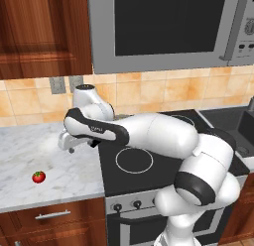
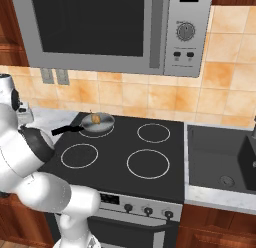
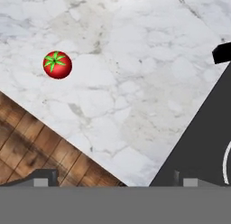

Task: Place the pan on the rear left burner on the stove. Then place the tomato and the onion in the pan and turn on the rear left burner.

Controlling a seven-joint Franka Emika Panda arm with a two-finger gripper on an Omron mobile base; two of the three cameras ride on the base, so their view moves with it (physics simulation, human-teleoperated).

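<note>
Pan (image 2: 98, 123) already on rear left burner (image 2: 96, 129) of stove (image 2: 165, 164), onion (image 2: 96, 120) inside. Tomato (image 3: 57, 64) left: on marble counter (image 3: 135, 74) at 10 o'clock in hand view, well apart from stove. My pincer (image 1: 79, 145) released, empty, above counter. Burner knob not yet turned, I judge.

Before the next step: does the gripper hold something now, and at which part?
Nothing. The gripper is open above the counter; the tomato lies apart, untouched.

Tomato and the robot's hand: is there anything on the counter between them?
No. In the left base view, only bare marble counter lies between the tomato and the open gripper. The hand view shows the same bare stone.
</note>
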